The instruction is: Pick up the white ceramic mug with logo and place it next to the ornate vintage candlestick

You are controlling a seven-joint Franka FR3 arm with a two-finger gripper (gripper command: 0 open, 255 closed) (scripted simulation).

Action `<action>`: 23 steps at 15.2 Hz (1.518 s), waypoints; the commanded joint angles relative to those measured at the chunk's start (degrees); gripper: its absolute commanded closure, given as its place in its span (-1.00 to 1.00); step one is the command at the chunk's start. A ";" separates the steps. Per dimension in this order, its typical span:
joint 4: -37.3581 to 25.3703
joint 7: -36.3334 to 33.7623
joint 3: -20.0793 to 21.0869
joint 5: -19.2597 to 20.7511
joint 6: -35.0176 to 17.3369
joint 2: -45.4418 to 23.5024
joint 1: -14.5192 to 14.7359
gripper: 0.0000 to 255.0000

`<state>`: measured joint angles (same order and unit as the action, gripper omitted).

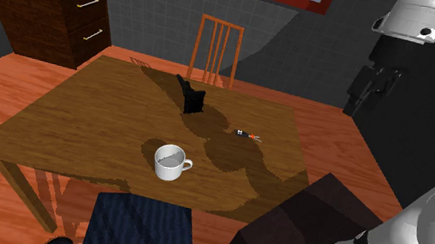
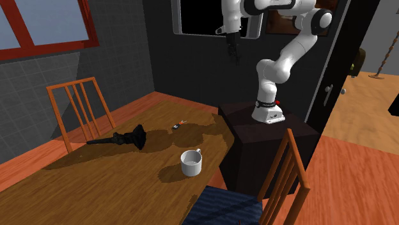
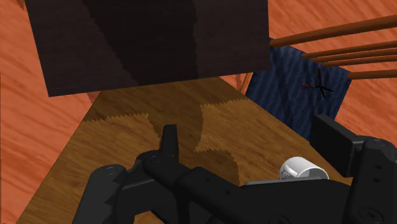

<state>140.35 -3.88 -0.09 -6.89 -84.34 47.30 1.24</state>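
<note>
table [image 1: 60, 122] of brown wood, dark stand [image 2: 268, 137] at its end, white arm [image 2: 289, 54] reared high above. black candlestick [image 1: 190, 98] lies on its side mid-table. white mug [image 1: 171, 162] stands upright nearer the blue-cushioned chair [image 1: 141, 228], well apart from the candlestick. gripper [image 2: 234, 59] hangs aloft, fingers apart, empty.

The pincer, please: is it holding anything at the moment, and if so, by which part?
Nothing is held: the pincer hangs high in the air, while the mug stands on the table far below.
</note>
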 commanded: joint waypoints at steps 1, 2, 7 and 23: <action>0.00 0.00 0.00 0.00 0.00 0.00 0.00 -1.00; 0.55 -0.97 1.09 -0.70 -1.72 -0.99 0.31 -1.00; 2.05 -5.66 6.52 -3.75 -10.45 -7.29 1.75 -1.00; -7.09 -23.12 21.44 -2.00 -35.27 -39.26 3.50 -1.00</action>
<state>134.58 -25.47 20.57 -9.74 -118.36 10.54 4.70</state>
